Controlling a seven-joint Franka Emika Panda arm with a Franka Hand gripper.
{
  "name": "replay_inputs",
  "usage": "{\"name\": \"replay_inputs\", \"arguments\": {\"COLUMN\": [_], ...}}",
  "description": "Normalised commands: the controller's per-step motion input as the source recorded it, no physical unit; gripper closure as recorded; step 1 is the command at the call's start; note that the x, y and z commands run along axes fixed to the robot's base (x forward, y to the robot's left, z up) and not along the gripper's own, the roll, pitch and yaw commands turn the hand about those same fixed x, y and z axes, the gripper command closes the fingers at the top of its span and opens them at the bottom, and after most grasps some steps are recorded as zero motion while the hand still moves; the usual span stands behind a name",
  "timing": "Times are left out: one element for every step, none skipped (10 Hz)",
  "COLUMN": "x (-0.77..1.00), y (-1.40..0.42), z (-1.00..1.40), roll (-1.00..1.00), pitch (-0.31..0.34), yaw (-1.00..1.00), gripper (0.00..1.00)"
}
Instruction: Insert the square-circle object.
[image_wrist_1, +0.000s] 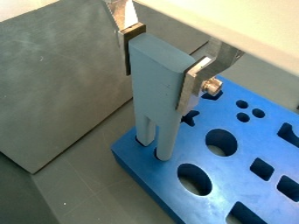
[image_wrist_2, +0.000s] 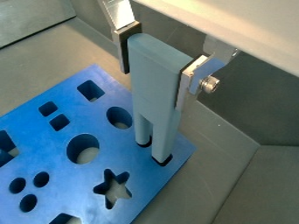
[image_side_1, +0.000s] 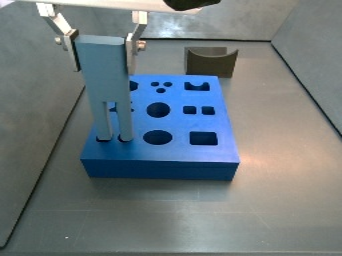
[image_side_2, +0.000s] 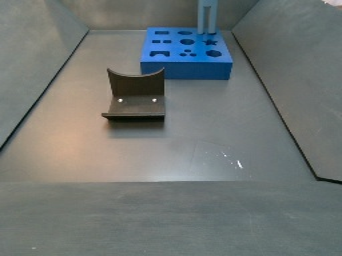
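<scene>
The square-circle object (image_wrist_1: 158, 83) is a tall pale grey-blue block with two long legs. It stands upright at the near-left corner of the blue board (image_side_1: 160, 168), with both leg tips down in the board's holes. It shows in both wrist views (image_wrist_2: 155, 83) and both side views (image_side_1: 103, 70) (image_side_2: 209, 15). My gripper (image_wrist_1: 160, 66) is above the board, its two pads pressed on the opposite narrow sides of the block's top. It also shows in a wrist view (image_wrist_2: 156, 63) and a side view (image_side_1: 100, 42).
The blue board (image_wrist_1: 239, 162) (image_wrist_2: 146, 179) (image_side_2: 187, 65) has several shaped holes: round, square and star. A dark brown curved block (image_side_1: 210, 60) (image_side_2: 134, 97) lies on the grey floor apart from the board. Grey walls rise around the floor.
</scene>
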Motion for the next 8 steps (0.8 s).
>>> {"name": "replay_inputs", "arguments": {"x": [-0.04, -0.33, -0.32, -0.17, 0.01, 0.11, 0.08, 0.01], "y": [0.01, 0.02, 0.01, 0.01, 0.00, 0.00, 0.00, 0.00], "z": [-0.49, -0.44, -0.48, -0.49, -0.59, -0.60, -0.52, -0.40], "roll": [0.00, 0.00, -0.06, -0.07, -0.10, -0.08, -0.05, -0.02], "pitch": [0.021, 0.007, 0.000, 0.000, 0.000, 0.000, 0.000, 0.000], "yaw": [-0.13, -0.29, -0.21, -0.12, -0.05, -0.05, -0.05, -0.02], "gripper": [1.00, 1.00, 1.00, 1.00, 1.00, 1.00, 1.00, 1.00]}}
